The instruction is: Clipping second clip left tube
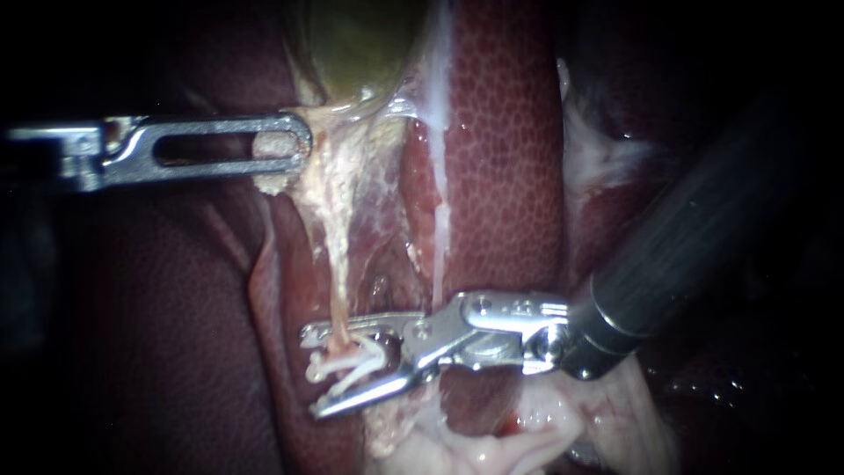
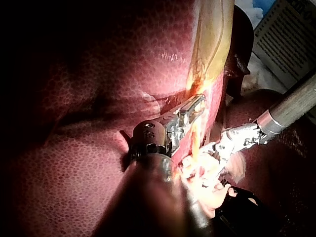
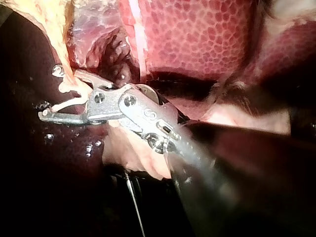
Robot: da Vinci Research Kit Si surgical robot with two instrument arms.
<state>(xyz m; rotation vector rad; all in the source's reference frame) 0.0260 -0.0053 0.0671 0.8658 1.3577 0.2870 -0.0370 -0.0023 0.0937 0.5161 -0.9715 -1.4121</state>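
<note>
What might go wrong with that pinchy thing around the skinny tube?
The right instrument has open jaws around the left tube, with a white clip between them; closing might catch it crookedly. The left instrument holds pale tissue stretched, so the thin tube might tear.

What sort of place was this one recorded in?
Probably a surgical training bench, not an operating room: a liver and gallbladder lie exposed, a left instrument and a right instrument work on them, and printed paper lies beside the tissue.
</note>
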